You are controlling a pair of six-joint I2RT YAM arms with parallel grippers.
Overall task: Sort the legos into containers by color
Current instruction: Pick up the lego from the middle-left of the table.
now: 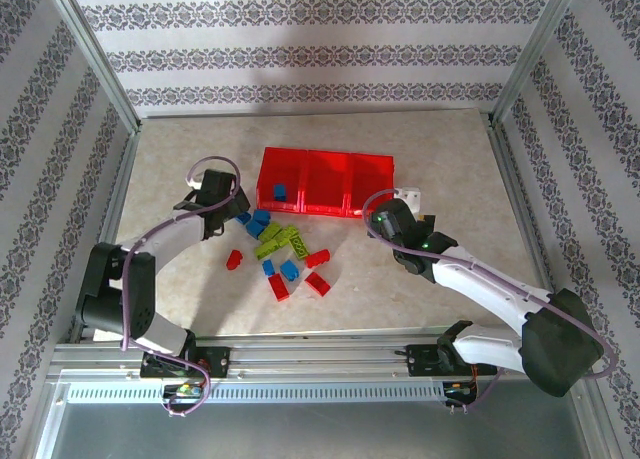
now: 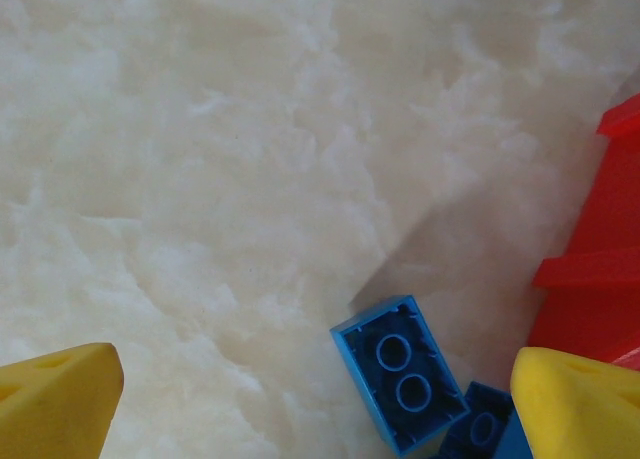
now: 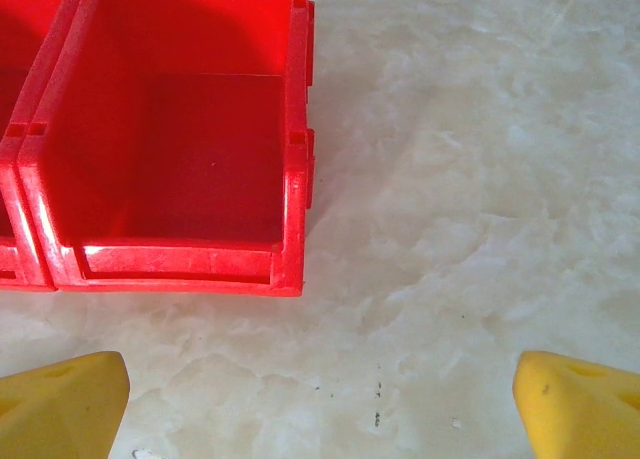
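The red three-compartment tray [image 1: 362,159] lies at the table's middle back; a blue lego [image 1: 279,191] sits in its left compartment. Blue [image 1: 258,220], lime green [image 1: 281,240] and red legos [image 1: 279,287] lie scattered in front of it. My left gripper [image 1: 230,211] hovers open at the tray's near left corner. In the left wrist view its yellow fingers [image 2: 60,404] stand wide apart, with an upside-down blue lego [image 2: 400,374] on the table between them, nearer the right finger, and the tray's wall [image 2: 600,269] at the right. My right gripper [image 3: 320,419] is open over bare table, just before the tray's empty right compartment [image 3: 180,264].
The small white piece by the tray's right end is part of my right gripper [image 1: 385,217]. Metal frame rails [image 1: 300,351] border the table at the left, right and front. Bare tabletop stretches left of the legos and right of the tray.
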